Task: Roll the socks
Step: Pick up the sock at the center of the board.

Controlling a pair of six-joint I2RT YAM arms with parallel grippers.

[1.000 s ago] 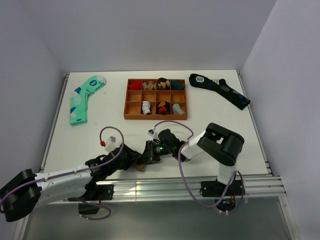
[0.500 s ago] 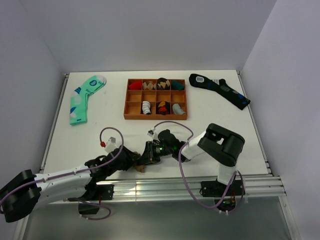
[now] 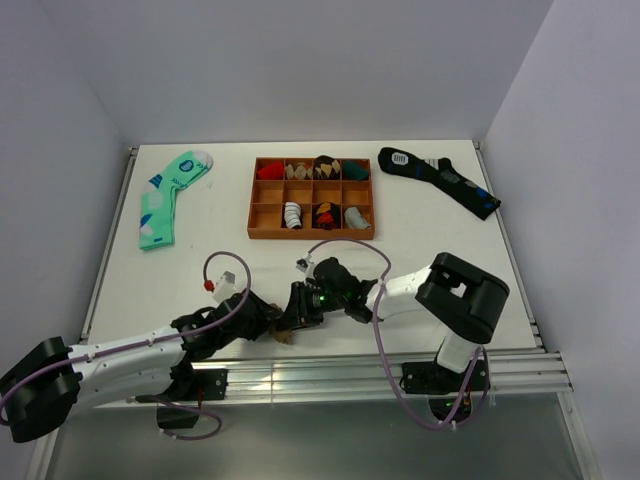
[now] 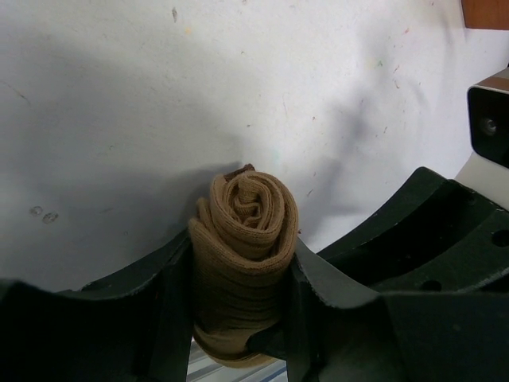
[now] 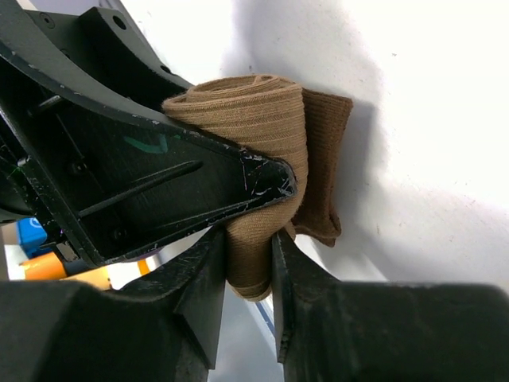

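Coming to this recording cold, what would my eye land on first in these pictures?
First, both hands meet at the near edge of the table: the left hand and right hand are each shut on the same tan sock roll, wound into a tight spiral. Behind them sits a wooden tray with rolled socks in several compartments, flanked by a mint-green sock at far left and a dark navy sock at far right.

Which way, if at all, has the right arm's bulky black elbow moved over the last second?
Yes. The elbow has swung right and a little toward the near edge, away from the wooden tray, which has stayed put.
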